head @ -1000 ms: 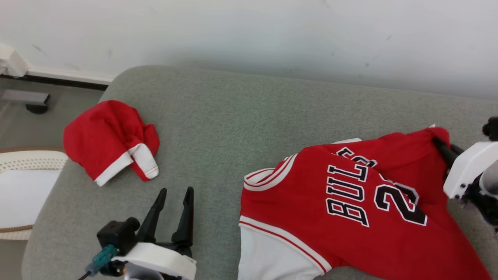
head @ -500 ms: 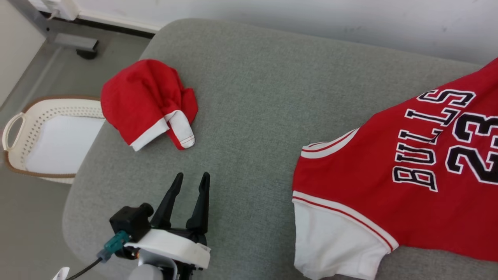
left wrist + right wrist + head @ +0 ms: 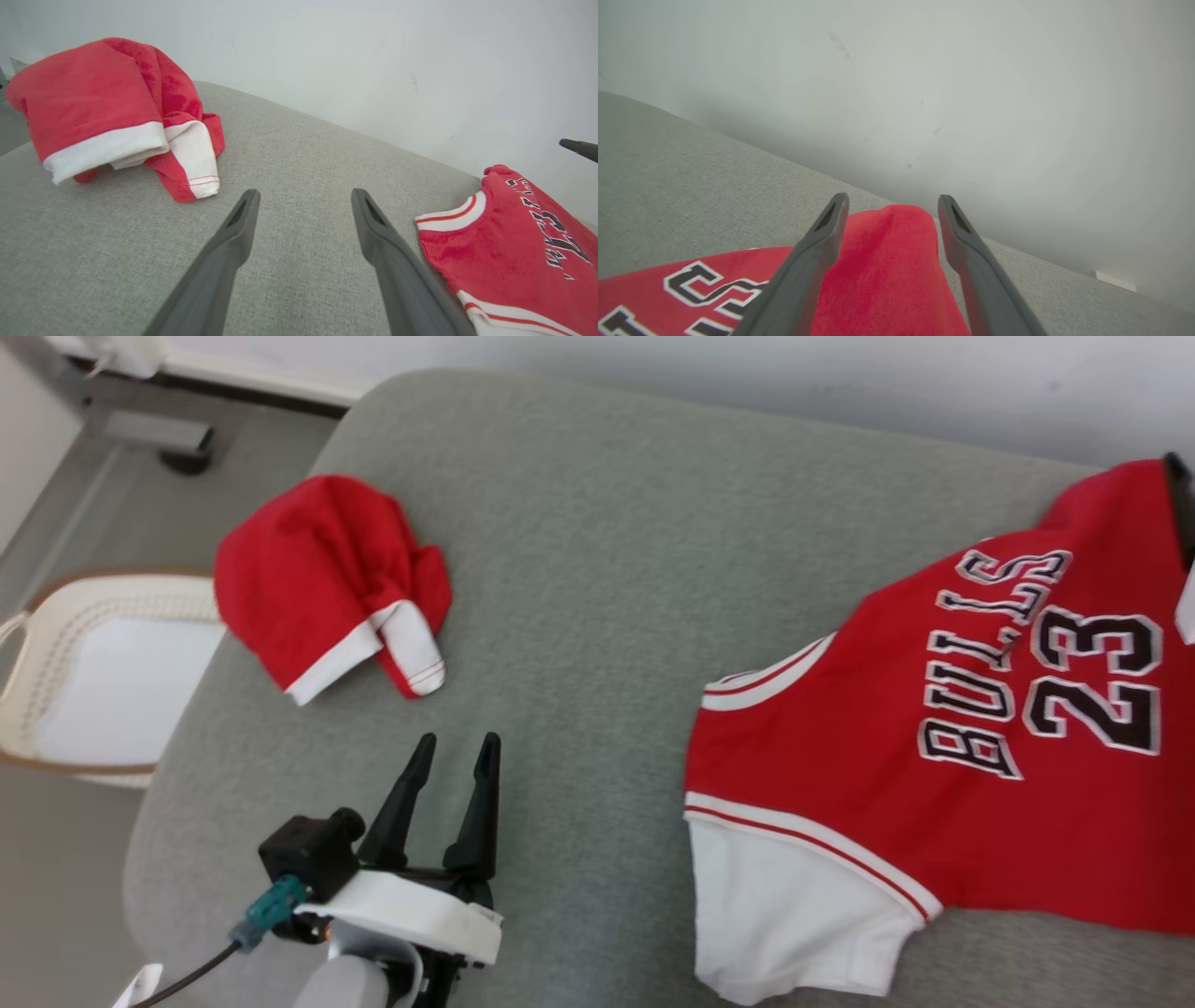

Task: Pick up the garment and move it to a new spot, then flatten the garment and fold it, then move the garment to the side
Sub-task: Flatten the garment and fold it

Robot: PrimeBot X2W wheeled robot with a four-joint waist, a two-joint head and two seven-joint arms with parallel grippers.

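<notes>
right tool (image 3: 893,201): fingers spread, nothing pinched. In the right wrist view we see the far red corner of the jersey (image 3: 840,784) lying between and under the two fingers, down on the grey cushion (image 3: 579,523) and close to the white wall (image 3: 924,70). In the head view one dark finger of that tool shows at the right edge, at the jersey's upper corner.

The jersey is spread out on the right side of the cushion, print up, "BULLS 23" readable, white sleeve toward the near edge.

left tool (image 3: 457,744): fingers spread, holding nothing, over bare cushion to the left of the jersey. The tips don't touch the jersey. In the left wrist view the jersey's striped trim sits just beside the tool's right finger.

A crumpled red garment (image 3: 317,569) with white trim lies up-left of the left tool, apart from it. A white basket (image 3: 93,593) stands on the floor past the cushion's left edge.
</notes>
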